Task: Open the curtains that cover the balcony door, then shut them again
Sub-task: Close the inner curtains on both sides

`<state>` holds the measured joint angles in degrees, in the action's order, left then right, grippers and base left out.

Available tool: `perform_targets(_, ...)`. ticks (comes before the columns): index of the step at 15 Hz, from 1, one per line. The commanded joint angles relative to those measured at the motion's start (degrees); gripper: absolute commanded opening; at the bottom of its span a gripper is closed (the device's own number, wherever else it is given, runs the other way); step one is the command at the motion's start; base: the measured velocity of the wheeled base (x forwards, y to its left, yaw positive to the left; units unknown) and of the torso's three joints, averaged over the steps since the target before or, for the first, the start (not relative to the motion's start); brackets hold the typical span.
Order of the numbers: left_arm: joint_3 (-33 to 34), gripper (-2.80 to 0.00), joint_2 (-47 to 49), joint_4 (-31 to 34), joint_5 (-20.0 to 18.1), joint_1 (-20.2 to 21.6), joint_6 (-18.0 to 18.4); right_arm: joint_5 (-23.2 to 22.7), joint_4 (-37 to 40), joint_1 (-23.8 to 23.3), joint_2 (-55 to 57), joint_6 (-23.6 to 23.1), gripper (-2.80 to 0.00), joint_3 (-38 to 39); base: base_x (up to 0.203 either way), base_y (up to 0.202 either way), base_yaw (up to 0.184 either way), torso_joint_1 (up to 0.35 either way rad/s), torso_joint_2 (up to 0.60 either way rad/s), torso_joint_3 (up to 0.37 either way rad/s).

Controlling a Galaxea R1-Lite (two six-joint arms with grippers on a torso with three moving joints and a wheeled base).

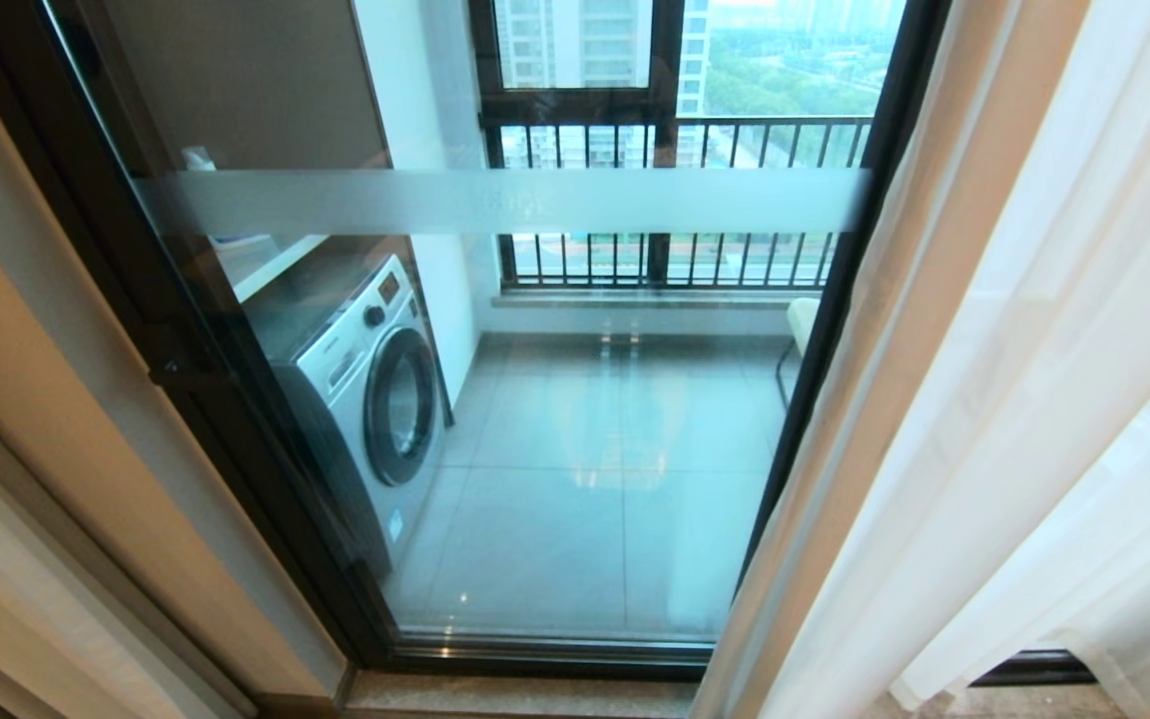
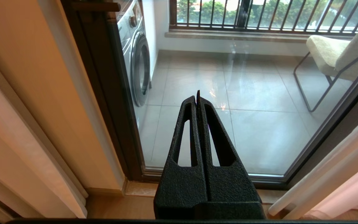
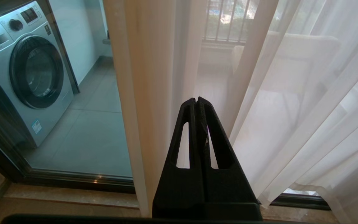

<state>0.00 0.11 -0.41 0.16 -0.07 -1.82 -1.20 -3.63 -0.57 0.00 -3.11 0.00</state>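
Note:
The sheer white curtains (image 1: 1014,419) hang bunched at the right of the head view, leaving most of the balcony door (image 1: 575,469) bare. The door is a glass panel in a dark frame with a frosted white band (image 1: 495,200) across it. Neither arm shows in the head view. My left gripper (image 2: 198,95) is shut and empty, pointing at the bare glass low down. My right gripper (image 3: 195,100) is also shut and empty, pointing at the curtains' (image 3: 166,77) left edge, a little short of the fabric.
Behind the glass stand a washing machine (image 1: 375,389) on the left and a chair (image 2: 334,56) on the right, with a black railing (image 1: 675,200) beyond. A beige wall (image 1: 56,429) flanks the door's left. A stone sill (image 1: 515,694) runs below.

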Motion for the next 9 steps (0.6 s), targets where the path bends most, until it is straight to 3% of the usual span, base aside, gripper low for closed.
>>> perform_targets(1,0.0,-2.8,0.0,0.0,0.0,0.0,0.0,0.0,0.0,0.0,0.1,-0.1,-2.8,0.0,0.0,0.0,0.0,0.0,0.0,0.0)
perform_targets(4,0.0,-2.8,0.0,0.0,0.0,0.0,0.0,0.0,-0.1,0.0,0.0,-0.1,-2.8,0.0,0.001,0.064,-0.006,0.0,0.0,0.003)
perform_targets(9,0.0,-2.8,0.0,0.0,0.0,0.0,0.0,0.0,-0.1,0.0,0.1,-0.1,-2.8,0.0,0.0,0.184,0.001,0.002,0.0,0.002)
